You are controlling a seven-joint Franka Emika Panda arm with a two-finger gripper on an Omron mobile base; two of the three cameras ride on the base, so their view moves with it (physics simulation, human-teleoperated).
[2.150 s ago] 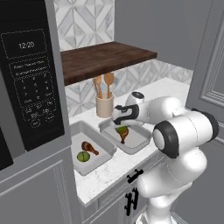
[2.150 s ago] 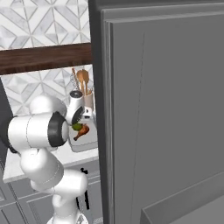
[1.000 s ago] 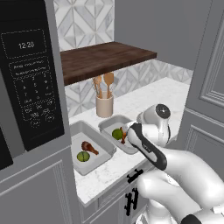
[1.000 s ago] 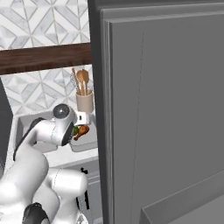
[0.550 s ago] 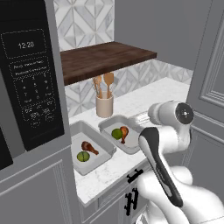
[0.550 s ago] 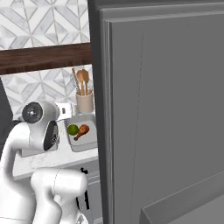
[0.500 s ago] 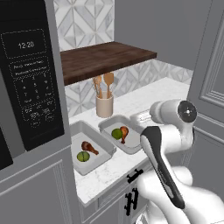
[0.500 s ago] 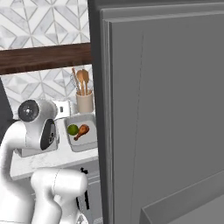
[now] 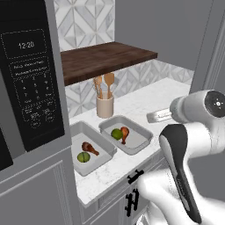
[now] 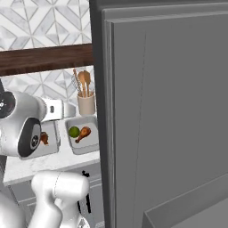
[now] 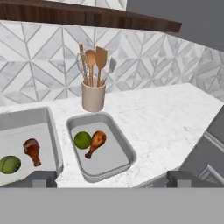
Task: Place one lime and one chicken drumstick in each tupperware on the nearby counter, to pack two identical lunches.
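Where seen from the hand camera, gripper (image 11: 107, 179) hangs over the counter's (image 11: 162, 118) front edge, fingertips (image 11: 41, 178) spread far apart at the bottom corners, holding nothing. Just past them, two trays side by side on the marble, long sides nearly touching. Right tray (image 11: 120, 140): lime (image 11: 82, 140) and drumstick (image 11: 96, 142) touching at mid-floor, lime to the left, bone end pointing toward the near rim. Left tray (image 11: 48, 131), cut by the frame edge: second lime (image 11: 9, 165) near the front, second drumstick (image 11: 32, 149) just beside it, a little farther back and to the right, apart from the first pair. Behind the right tray, close to its far rim, beige cup (image 11: 93, 96) upright with wooden spoons and a whisk. Farther still, patterned tile wall (image 11: 39, 57), with dark wooden shelf (image 11: 100, 17) above. From the left base camera: white arm (image 9: 193, 132) low on the right, drawn back from the trays; tray (image 9: 138, 134) with lime (image 9: 116, 133) and drumstick (image 9: 125, 133), then the other tray (image 9: 77, 132) with lime (image 9: 83, 156) and drumstick (image 9: 89, 148); black microwave (image 9: 26, 79) at far left. From the right base camera: arm (image 10: 22, 124) at left, tray (image 10: 91, 140) with lime (image 10: 74, 131) and drumstick (image 10: 83, 133), tall grey cabinet (image 10: 164, 111) blocking the right side.
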